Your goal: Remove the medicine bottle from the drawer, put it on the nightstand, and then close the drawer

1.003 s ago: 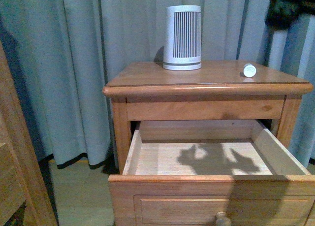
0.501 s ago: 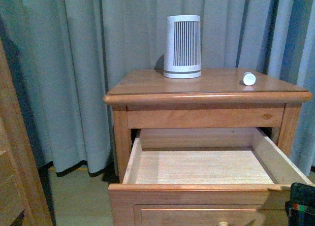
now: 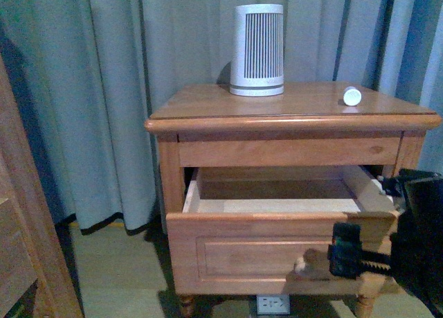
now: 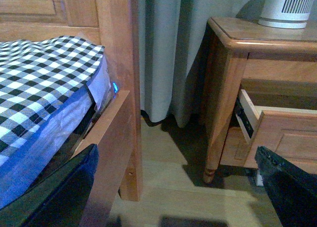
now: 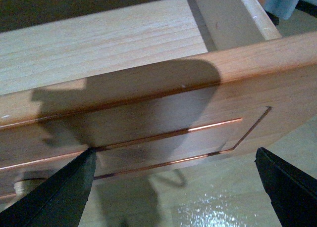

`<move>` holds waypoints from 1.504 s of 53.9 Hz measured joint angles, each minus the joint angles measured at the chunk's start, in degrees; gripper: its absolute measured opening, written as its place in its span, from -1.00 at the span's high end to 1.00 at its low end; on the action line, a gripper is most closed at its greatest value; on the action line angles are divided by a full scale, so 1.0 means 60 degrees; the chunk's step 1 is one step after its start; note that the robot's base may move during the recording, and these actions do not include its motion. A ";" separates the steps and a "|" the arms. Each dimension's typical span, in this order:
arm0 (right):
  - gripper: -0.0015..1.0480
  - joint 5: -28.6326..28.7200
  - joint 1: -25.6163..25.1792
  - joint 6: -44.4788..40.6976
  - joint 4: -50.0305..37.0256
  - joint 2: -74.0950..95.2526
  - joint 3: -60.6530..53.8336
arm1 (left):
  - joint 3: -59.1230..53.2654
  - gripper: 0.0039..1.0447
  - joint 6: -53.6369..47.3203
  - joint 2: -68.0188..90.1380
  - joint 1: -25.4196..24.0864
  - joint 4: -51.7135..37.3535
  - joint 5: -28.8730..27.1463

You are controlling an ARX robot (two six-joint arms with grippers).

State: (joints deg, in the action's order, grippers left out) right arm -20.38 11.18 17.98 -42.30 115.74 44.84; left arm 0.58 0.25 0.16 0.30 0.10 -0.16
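Observation:
The medicine bottle (image 3: 352, 96), small and white, lies on the right side of the nightstand (image 3: 208, 110) top. The drawer (image 3: 277, 245) stands partly open, its pale inside showing empty. My right gripper (image 3: 346, 252) is open at the drawer front, just right of the round knob (image 3: 302, 266). In the right wrist view my gripper (image 5: 173, 197) is open just off the drawer front (image 5: 148, 118), holding nothing, with the knob (image 5: 22, 186) beside one finger. My left gripper (image 4: 173, 197) is open and empty, low over the floor between bed and nightstand (image 4: 233, 31).
A large white ribbed cylinder (image 3: 257, 50) stands at the back of the nightstand top. Grey curtains (image 3: 104, 89) hang behind. A wooden bed frame (image 4: 116, 64) with a checked blanket (image 4: 39, 73) is on the left. A white wall socket (image 3: 273, 305) shows under the nightstand.
The drawer has slid inward and now stands only partly open. My right gripper has come into the front view at the drawer front. The bottle has stayed put.

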 joint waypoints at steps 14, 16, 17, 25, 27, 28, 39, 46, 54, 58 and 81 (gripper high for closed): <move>-0.87 0.0098 -0.0594 -0.0532 0.1071 0.1993 0.3508 | 0.0000 -0.87 0.0000 0.0000 0.0000 0.0000 0.0000; -0.87 0.0128 -0.0685 -0.0576 0.1286 0.2335 0.4160 | 0.0000 -0.87 0.0000 -0.0004 0.0000 0.0000 0.0000; -0.87 0.0135 -0.0703 -0.0576 0.1351 0.2408 0.4313 | 0.0000 -0.87 0.0000 -0.0004 0.0000 0.0000 0.0000; -0.86 0.0230 -0.0805 -0.0805 0.2124 0.3089 0.5730 | 0.0000 -0.87 0.0000 -0.0004 0.0000 0.0000 0.0000; -0.86 0.0230 -0.0794 -0.0790 0.2204 0.3089 0.5763 | 0.0000 -0.87 0.0000 -0.0004 0.0000 0.0000 0.0004; -0.86 0.0262 -0.0794 -0.0780 0.2222 0.3089 0.5767 | 0.0000 -0.87 0.0000 0.0000 0.0000 0.0000 0.0000; -0.86 0.0448 -0.0765 -0.0393 0.2342 0.2565 0.5136 | 0.0000 -0.87 0.0000 -0.0004 0.0000 0.0000 0.0000; -0.86 0.0586 -0.0616 -0.0211 0.2565 0.1071 0.3395 | 0.0000 -0.87 0.0000 0.0000 0.0000 0.0000 0.0004; -0.86 0.0659 -0.0557 -0.0222 0.2605 -0.1322 0.1268 | 0.0000 -0.87 0.0000 -0.0004 0.0000 0.0000 0.0000; -0.86 0.0572 -0.0645 -0.0441 0.2517 -0.2772 0.0113 | 0.0000 -0.87 0.0000 0.0000 0.0000 0.0000 0.0000; -0.86 -0.2714 0.0208 -0.2488 0.4401 -1.3293 -0.5595 | 0.0000 -0.87 0.0000 -0.0004 0.0000 0.0000 0.0000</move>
State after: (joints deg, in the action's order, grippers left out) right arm -36.67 12.43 3.05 -15.90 35.99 11.27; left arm 0.58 0.25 0.14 0.30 0.10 -0.16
